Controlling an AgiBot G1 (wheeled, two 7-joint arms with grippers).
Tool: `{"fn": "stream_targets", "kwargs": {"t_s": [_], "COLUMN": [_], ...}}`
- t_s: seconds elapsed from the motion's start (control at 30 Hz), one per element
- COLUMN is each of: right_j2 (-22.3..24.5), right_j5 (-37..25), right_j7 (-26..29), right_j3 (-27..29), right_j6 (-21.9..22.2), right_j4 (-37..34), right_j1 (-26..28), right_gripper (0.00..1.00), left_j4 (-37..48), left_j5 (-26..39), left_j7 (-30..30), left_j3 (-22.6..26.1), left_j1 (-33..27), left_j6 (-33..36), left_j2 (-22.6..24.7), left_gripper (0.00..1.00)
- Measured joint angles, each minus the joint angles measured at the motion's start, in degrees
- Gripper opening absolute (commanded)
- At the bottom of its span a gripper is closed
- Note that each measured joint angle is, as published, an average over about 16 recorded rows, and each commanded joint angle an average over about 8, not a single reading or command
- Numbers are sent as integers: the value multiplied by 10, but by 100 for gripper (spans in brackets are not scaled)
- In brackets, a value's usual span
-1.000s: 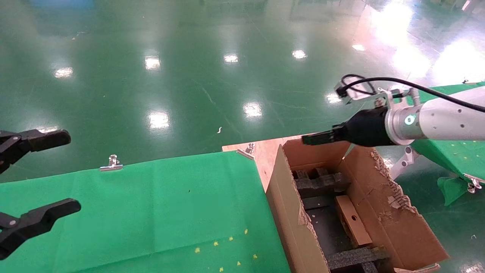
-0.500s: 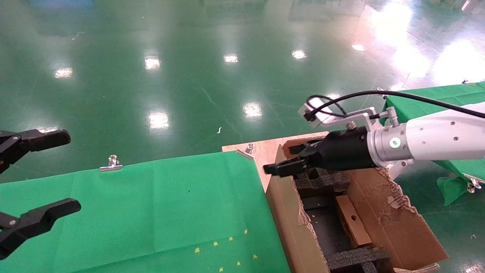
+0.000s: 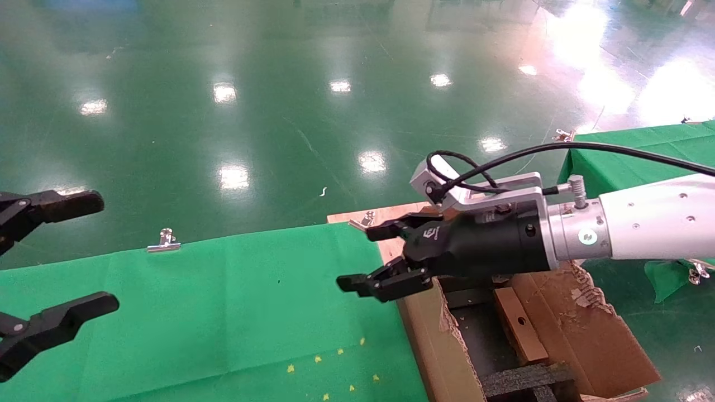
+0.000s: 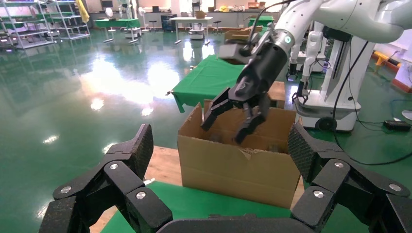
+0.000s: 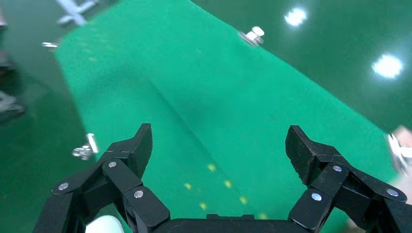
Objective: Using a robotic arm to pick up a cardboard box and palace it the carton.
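The left hand (image 3: 53, 290) hung parked with fingers apart over the green-draped counter (image 3: 223, 312). In the carton (image 3: 430, 335) the cardboard box (image 3: 519, 324) lay on black foam. Above its left rim, the right hand (image 3: 366, 257) gaped wide, empty

The white tubular robotic arm (image 3: 653, 234) runs off the right edge of the head view, and its black gripper body hides the far part of the large brown corrugated carton (image 3: 430, 340). The carton's near end is cut by the bottom edge. The small flat brown cardboard box (image 3: 519, 324) has its far end just clear of the gripper. The left black gripper (image 3: 61, 257) shows only its 2 fingers; the rest lies past the left edge. In the left wrist view, the carton's wall (image 4: 238, 165) hides its contents.
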Motion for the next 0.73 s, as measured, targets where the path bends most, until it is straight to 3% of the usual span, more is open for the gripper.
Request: {"fn": "stream_targets", "kwargs": {"t_s": [0.5,0.73], "right_j2": [-16,-20], "right_j5": [155,192], "right_j7": [-210,-260], "right_j3": [140,173], "right_j6": [-83,-102], "right_j4": [5,6], "right_j1": [-101,-124], "right_gripper": [100,100], "left_j4": [0,0], "left_j5": [0,0], "left_j7": [0,0], "left_j3": [0,0], "left_j1": [0,0], "left_j6": [0,0], "left_j2": [0,0], "left_gripper": [100,100]}}
